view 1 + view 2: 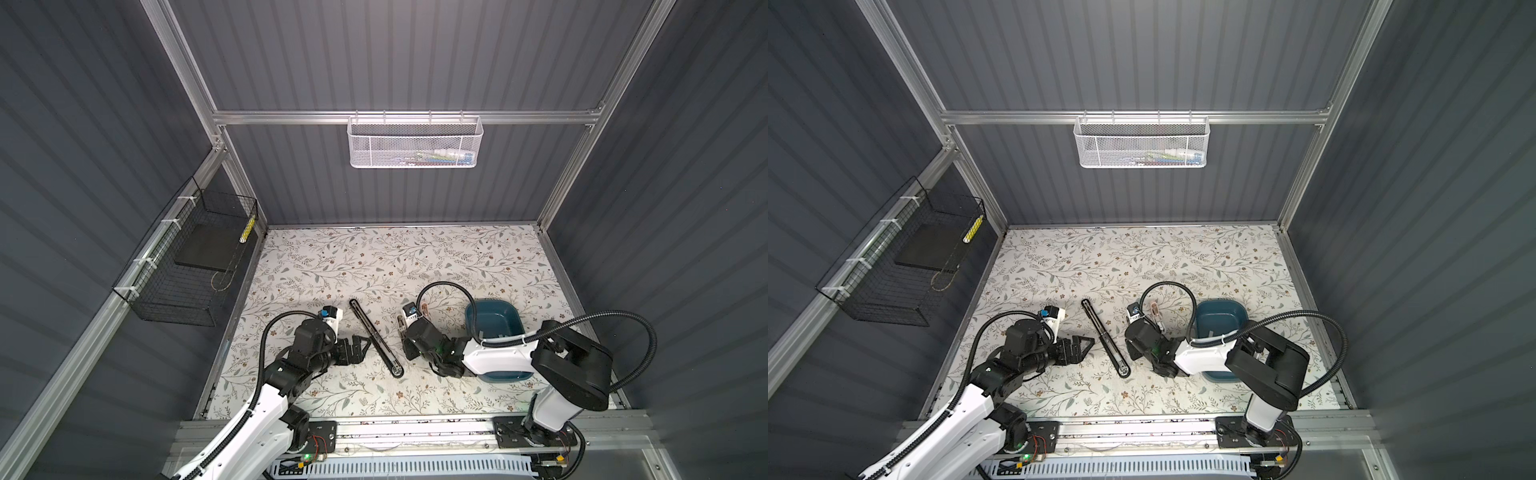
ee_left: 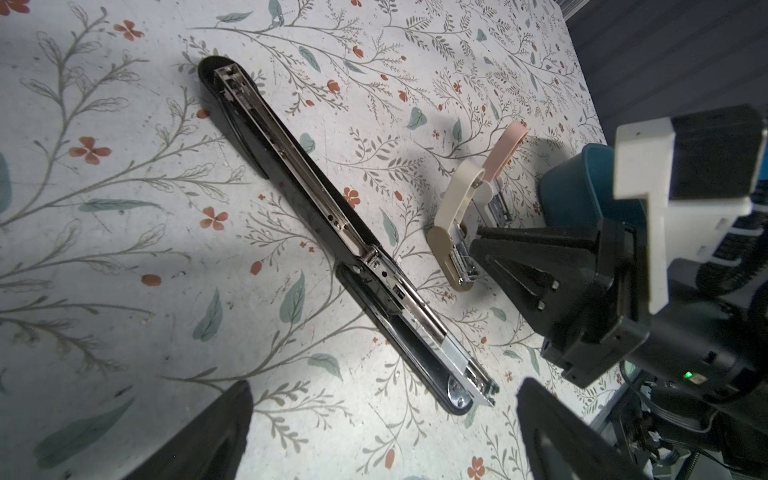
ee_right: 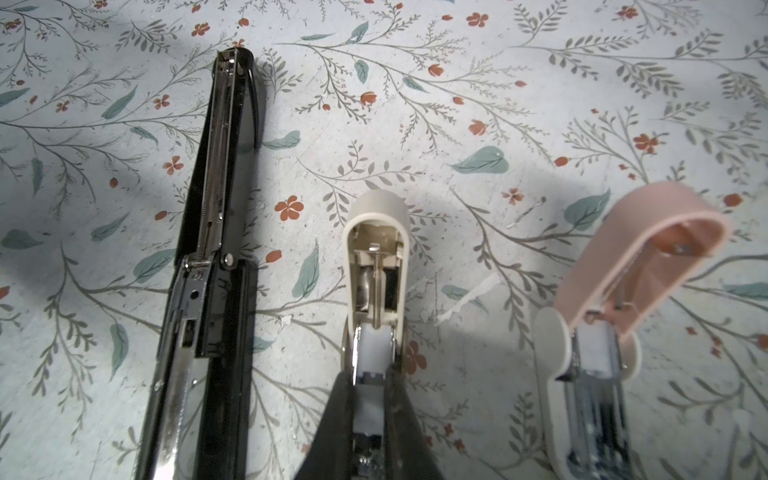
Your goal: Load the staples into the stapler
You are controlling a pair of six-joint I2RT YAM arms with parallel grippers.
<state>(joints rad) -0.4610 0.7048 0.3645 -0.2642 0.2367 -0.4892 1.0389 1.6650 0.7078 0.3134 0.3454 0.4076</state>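
the right gripper (image 3: 369, 381) fills the near edge of the right wrist view, its fingers (image 3: 332, 432) pinched almost together on a short silvery strip that i take for the staples (image 3: 365, 375). the strip sits just over the open channel of the cream stapler (image 3: 376, 216), and its long axis runs along that channel. so i judge the coming move to be a straight seat downward, with no turn needed. the right arm is plainly the nearer. the left gripper (image 1: 363, 348) hangs with jaws spread and empty beyond the black stapler (image 1: 376, 338), which lies between the two arms. the pink stapler (image 3: 648, 257) lies open beside the cream one.

the blue tub (image 1: 494, 318) is half hidden by the right arm, and i cannot tell its contents. the white mesh basket (image 1: 411, 149) holds some small coloured things.
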